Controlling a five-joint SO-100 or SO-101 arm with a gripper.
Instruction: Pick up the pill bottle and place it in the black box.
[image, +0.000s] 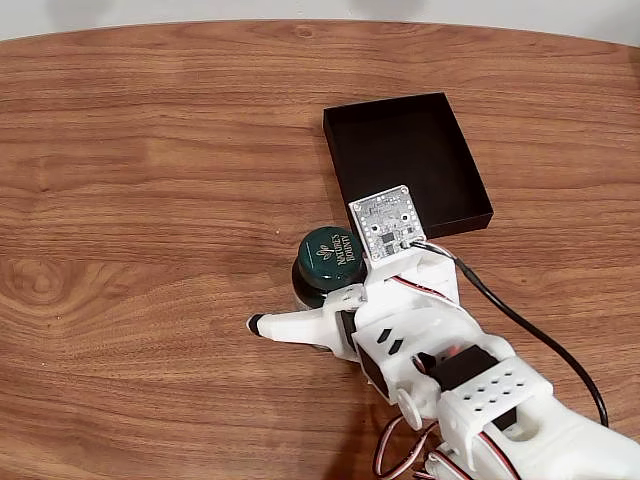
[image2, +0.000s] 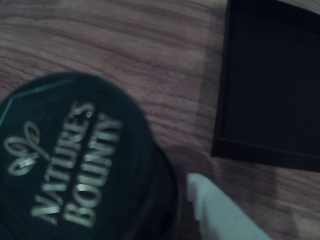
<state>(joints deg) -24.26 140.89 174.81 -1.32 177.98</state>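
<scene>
- The pill bottle is seen standing upright on the wooden worktop in the fixed view; its dark green round cap faces upward and carries pale lettering with a leaf mark; a darker body is glimpsed below the cap rim.
- In the wrist view the pill bottle is shown blurred and very close at lower left; "NATURE'S BOUNTY" is read on the cap beside a leaf logo; no label on the side can be made out.
- The bottle is placed just outside the near left corner of the black box in the fixed view, near it but apart from it; bare wood is seen between them.
- The black box is shown as a shallow matte rectangular tray with low walls; nothing is seen inside it.
- The end effector is held low beside the bottle; one white finger with a dark tip is stretched out to the left just below the bottle in the fixed view; the other finger is hidden under the wrist, so whether the bottle is gripped cannot be told, but the jaws are parted almost fully.
- A white finger is seen in the wrist view just to the right of the cap.
- A small circuit board is mounted on the wrist, overlapping the box's near edge in the fixed view; a black cable is trailed back along the arm.
</scene>
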